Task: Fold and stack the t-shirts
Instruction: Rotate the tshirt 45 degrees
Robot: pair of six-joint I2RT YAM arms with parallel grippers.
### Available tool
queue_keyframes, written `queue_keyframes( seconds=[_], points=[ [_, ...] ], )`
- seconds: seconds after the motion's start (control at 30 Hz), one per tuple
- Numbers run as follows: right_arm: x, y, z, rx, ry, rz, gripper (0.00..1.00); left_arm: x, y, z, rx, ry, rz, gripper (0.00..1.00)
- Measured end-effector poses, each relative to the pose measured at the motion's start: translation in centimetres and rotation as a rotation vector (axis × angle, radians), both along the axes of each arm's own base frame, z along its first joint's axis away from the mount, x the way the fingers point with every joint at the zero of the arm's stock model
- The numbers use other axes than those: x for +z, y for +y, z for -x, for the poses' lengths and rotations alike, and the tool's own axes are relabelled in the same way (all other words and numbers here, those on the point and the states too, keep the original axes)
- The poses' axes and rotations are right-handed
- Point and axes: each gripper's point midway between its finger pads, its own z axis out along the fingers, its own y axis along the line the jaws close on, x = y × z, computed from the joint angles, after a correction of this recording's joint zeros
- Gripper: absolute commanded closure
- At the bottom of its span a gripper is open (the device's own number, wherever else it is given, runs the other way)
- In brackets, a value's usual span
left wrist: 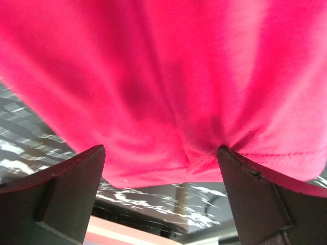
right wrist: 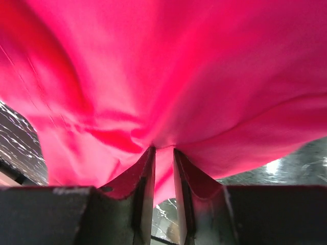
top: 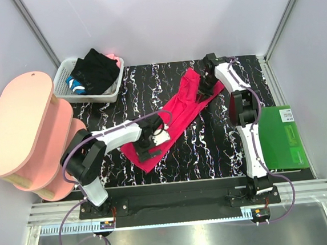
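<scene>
The pinkish-red t-shirt (top: 177, 112) lies in a crumpled diagonal strip across the black marbled table. My left gripper (top: 149, 146) hangs over its near-left end, jaws wide open; in the left wrist view the shirt's hem (left wrist: 168, 168) spans the space between the fingers of that gripper (left wrist: 161, 150). My right gripper (top: 205, 90) is at the shirt's far right end. In the right wrist view its jaws (right wrist: 163, 149) are pinched on a fold of red cloth (right wrist: 163, 168). A black t-shirt (top: 96, 71) is heaped in the basket.
A white slotted basket (top: 68, 79) stands at the back left with some blue cloth beside the black shirt. A pink tiered shelf (top: 21, 129) fills the left side. A green mat (top: 282, 138) lies at the right edge, beside the right arm.
</scene>
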Motion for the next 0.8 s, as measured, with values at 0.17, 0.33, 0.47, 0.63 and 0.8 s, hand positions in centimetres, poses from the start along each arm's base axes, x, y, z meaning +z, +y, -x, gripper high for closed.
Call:
queue_keyframes(
  seconds=[0.17,0.33,0.47,0.63,0.8],
  points=[
    [0.2,-1.8,-0.8,-0.035,-0.009,0.0,0.72,-0.5,-1.4,3.6,-0.092,0.113,0.005,0.02],
    [-0.9,-3.6,-1.2,-0.075,0.022,-0.021,0.73,-0.8,-2.3,5.9,-0.138,0.192,0.003,0.02],
    [-0.8,-4.1,-1.8,-0.081,0.019,-0.023,0.74,-0.6,-3.2,6.2,-0.135,0.211,0.024,0.02],
    [-0.6,-4.2,-3.6,-0.082,-0.032,-0.028,0.74,-0.2,-4.9,6.3,-0.132,0.22,0.094,0.01],
    [-0.3,-5.4,-5.4,-0.105,-0.086,-0.052,0.73,3.0,-5.8,4.9,-0.111,0.121,0.185,0.01]
  ],
)
